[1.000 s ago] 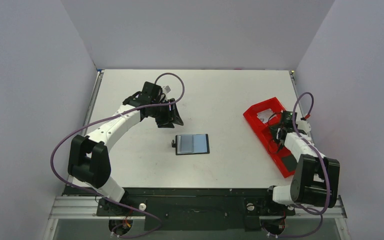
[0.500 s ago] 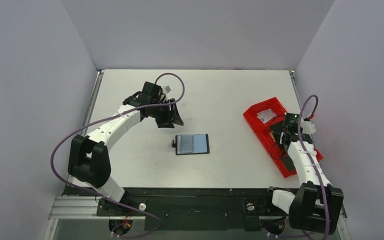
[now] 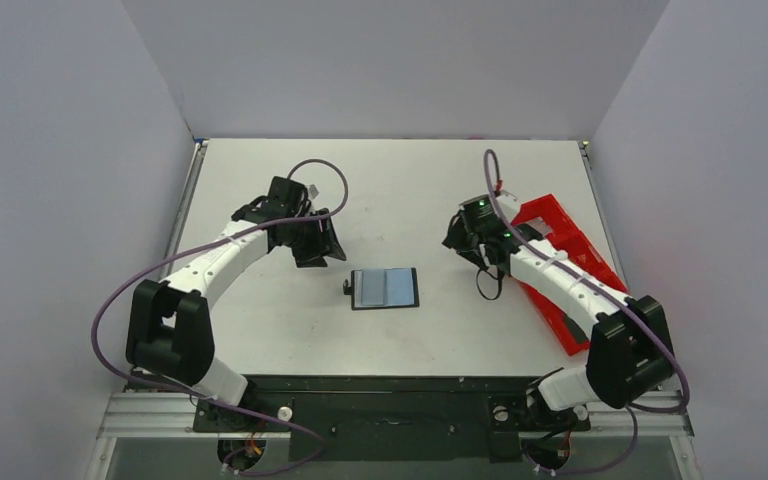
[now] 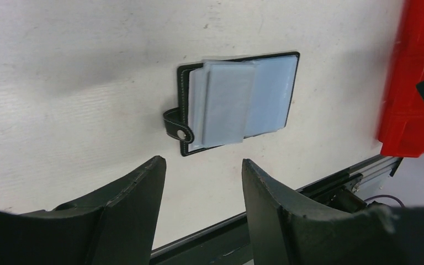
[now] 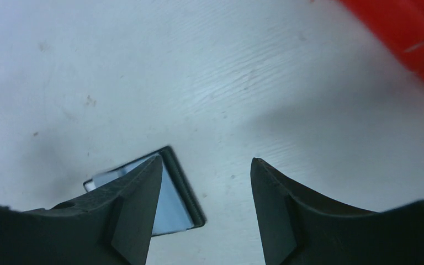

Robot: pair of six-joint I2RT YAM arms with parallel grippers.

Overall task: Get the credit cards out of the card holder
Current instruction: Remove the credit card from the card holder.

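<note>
The card holder (image 3: pixel 385 288) lies opened flat near the middle of the table (image 3: pixel 410 180), blue-grey face up, closing tab at its left edge. The left gripper (image 4: pixel 201 162) hovers just far-left of it, jaws apart and empty. The right gripper (image 5: pixel 205 159) hovers to its right, beside the red tray (image 3: pixel 570 240), also spread and empty.

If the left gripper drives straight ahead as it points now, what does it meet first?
Probably the card holder, lying open just ahead of the open left gripper; depth is unclear, so bare table short of it may come first.
</note>
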